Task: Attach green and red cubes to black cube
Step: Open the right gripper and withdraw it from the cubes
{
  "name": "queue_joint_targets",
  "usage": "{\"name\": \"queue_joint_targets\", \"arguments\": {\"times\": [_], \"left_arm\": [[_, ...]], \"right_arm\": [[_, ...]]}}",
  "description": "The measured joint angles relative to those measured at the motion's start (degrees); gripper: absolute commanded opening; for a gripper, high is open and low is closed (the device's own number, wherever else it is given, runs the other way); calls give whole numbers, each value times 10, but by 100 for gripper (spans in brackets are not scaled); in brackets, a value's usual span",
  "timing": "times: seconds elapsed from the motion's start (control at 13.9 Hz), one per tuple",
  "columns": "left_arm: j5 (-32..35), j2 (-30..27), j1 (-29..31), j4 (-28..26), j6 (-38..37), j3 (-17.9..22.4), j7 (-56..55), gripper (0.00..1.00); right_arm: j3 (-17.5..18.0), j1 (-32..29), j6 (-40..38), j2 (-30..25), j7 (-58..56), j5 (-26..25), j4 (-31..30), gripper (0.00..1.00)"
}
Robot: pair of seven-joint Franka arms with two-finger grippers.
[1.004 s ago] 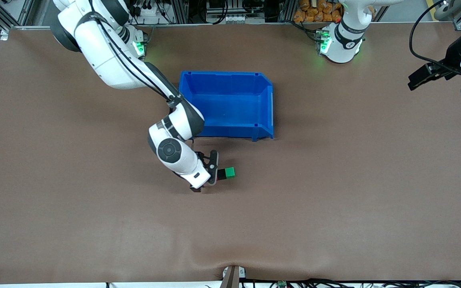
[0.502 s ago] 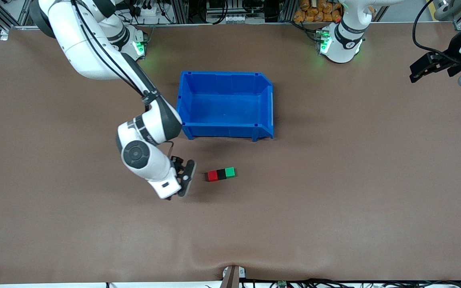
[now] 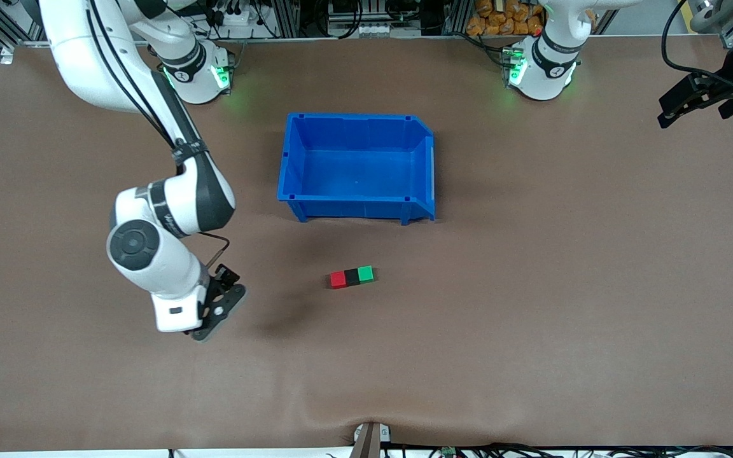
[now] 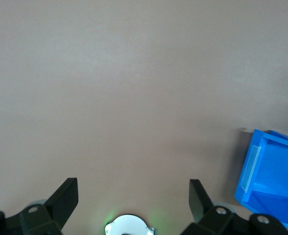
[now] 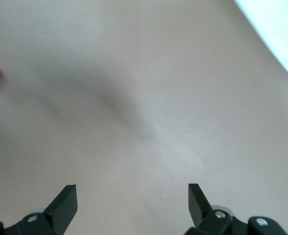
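The red cube [image 3: 338, 280], black cube [image 3: 352, 277] and green cube [image 3: 365, 273] sit joined on the table [image 3: 532, 286], nearer the front camera than the blue bin [image 3: 357, 210]. They look light and rigid (best pinched across flat sides). Right gripper [image 3: 217, 312] and left gripper [image 3: 691, 102], both with jaws apart, hold nothing.

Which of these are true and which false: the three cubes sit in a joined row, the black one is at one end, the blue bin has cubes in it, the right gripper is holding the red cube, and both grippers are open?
1. The red cube, black cube and green cube lie touching in one row on the table. True.
2. The black cube is at one end of the row. False: it sits in the middle, between red and green.
3. The blue bin has cubes in it. False: its inside shows empty; the row lies nearer the front camera than the bin.
4. The right gripper holds the red cube. False: it is open and apart from the row, toward the right arm's end.
5. The left gripper is open too. True; that arm waits at its end.
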Motion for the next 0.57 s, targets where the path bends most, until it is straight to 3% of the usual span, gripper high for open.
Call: {"name": "queue_joint_targets", "arguments": {"times": [0.57], "left_arm": [[-5, 20, -2, 32, 3, -3, 1, 100]], "right_arm": [[-13, -41, -9, -70, 170, 0, -63, 100]]}}
